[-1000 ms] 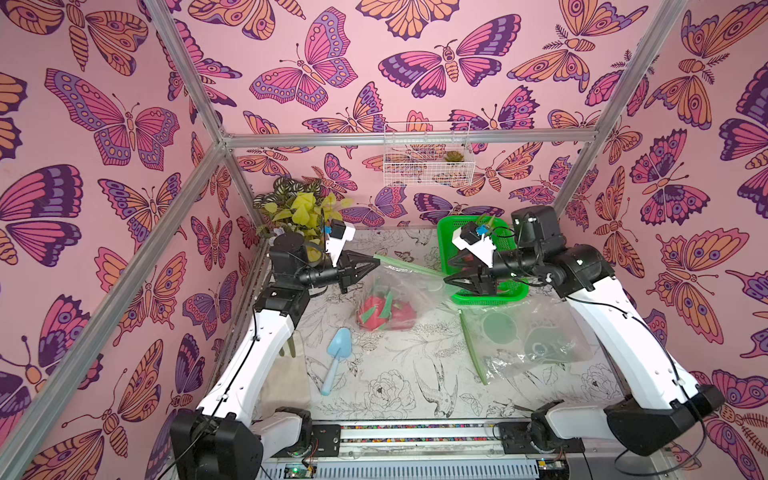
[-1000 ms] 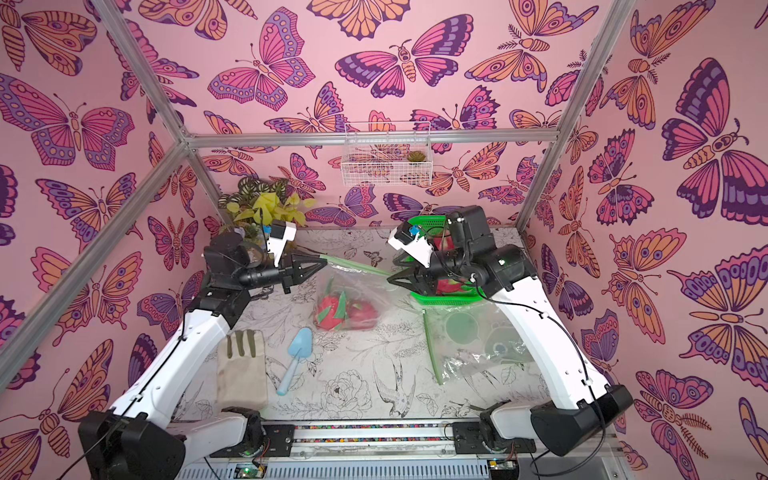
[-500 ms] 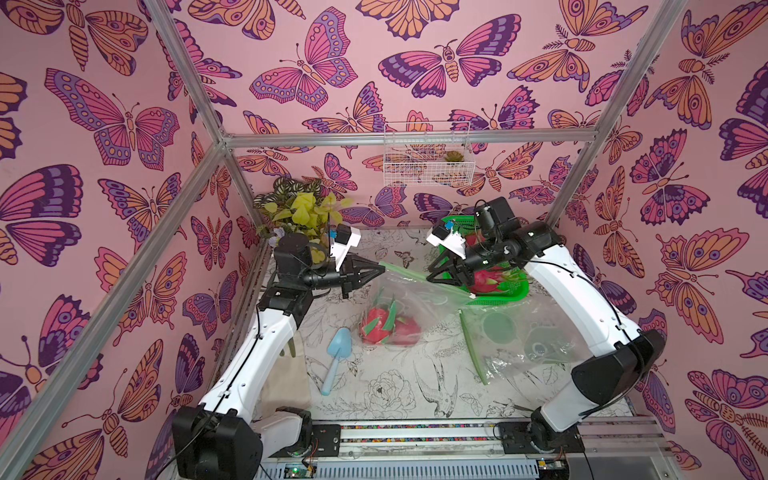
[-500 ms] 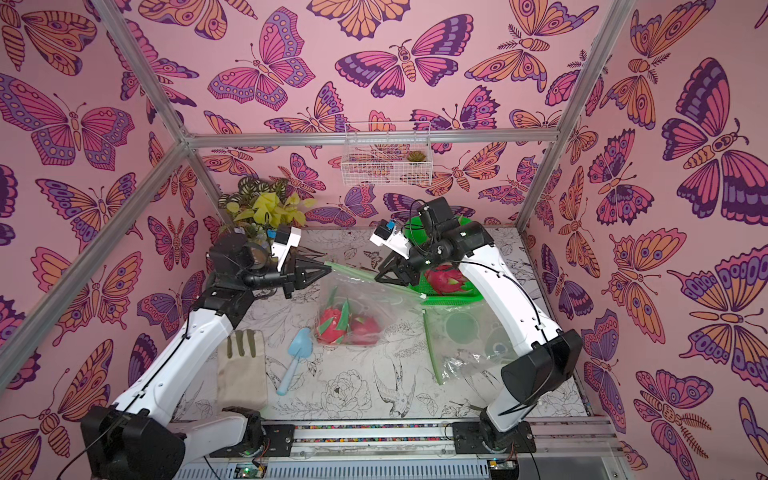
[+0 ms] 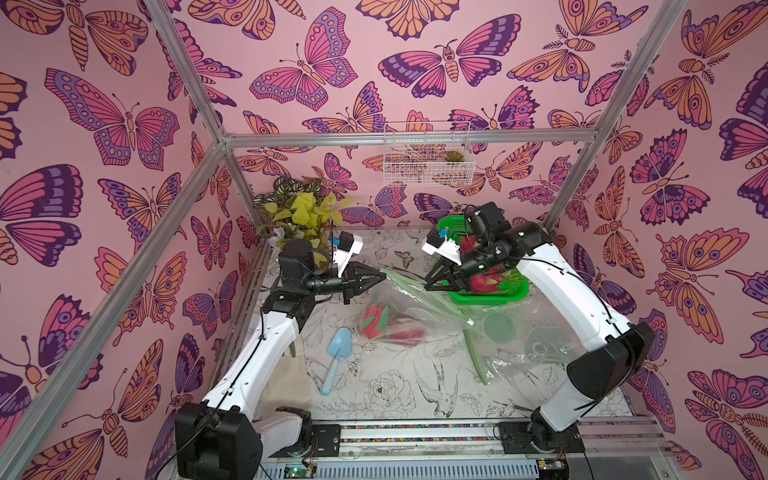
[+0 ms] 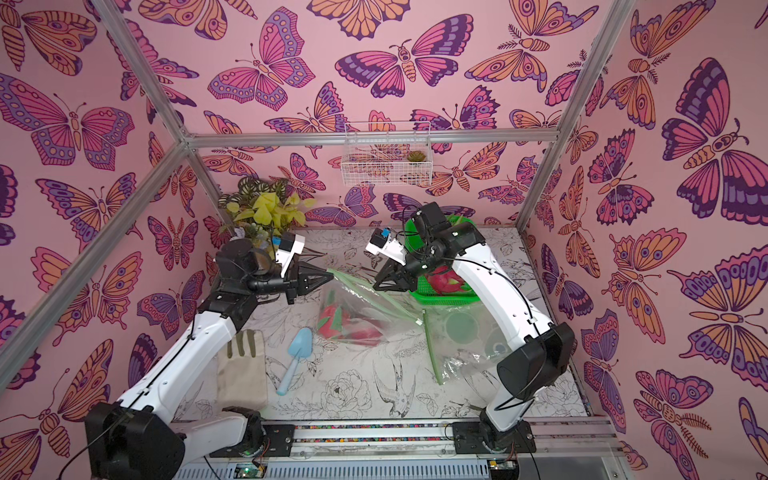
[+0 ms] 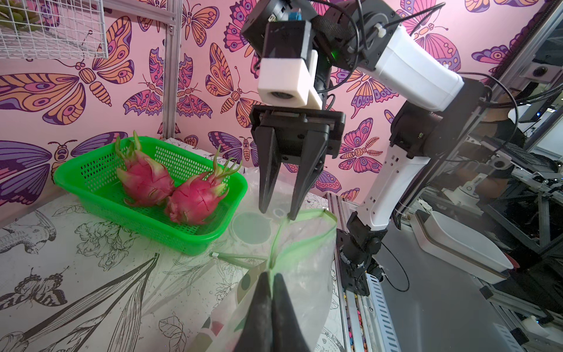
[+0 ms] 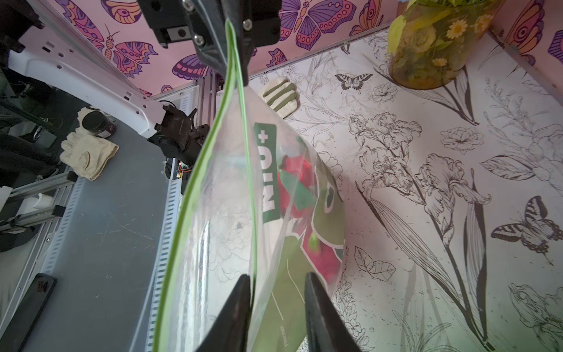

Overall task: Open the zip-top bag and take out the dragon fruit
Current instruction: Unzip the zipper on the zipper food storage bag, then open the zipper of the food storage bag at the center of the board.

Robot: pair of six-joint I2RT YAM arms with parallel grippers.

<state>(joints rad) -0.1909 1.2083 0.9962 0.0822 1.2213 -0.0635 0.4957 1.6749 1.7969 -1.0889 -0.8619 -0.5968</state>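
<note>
The clear zip-top bag (image 5: 409, 305) (image 6: 361, 305) hangs slack over the table, mouth gaping, with my left gripper (image 5: 384, 275) (image 7: 272, 275) shut on its green zip rim. A dragon fruit (image 5: 376, 322) (image 8: 300, 179) shows red and green through the plastic. At the opposite side of the mouth my right gripper (image 5: 428, 284) (image 8: 275, 277) is open, its jaws straddling one wall of the bag, one finger against the green rim. Two more dragon fruits (image 7: 143, 179) (image 7: 198, 198) lie in the green basket (image 5: 490, 297) (image 7: 91, 170) behind the right gripper.
A second clear bag (image 5: 519, 336) printed with round greenish shapes lies at the right. A blue scoop (image 5: 336, 357) and a glove (image 6: 243, 365) lie at the front left. A potted plant (image 5: 303, 216) stands in the back left corner, and a wire basket (image 5: 426, 160) hangs on the back wall.
My right gripper has swung left from over the green basket to the bag's mouth, and its jaws have narrowed. My left gripper has kept its hold on the rim.
</note>
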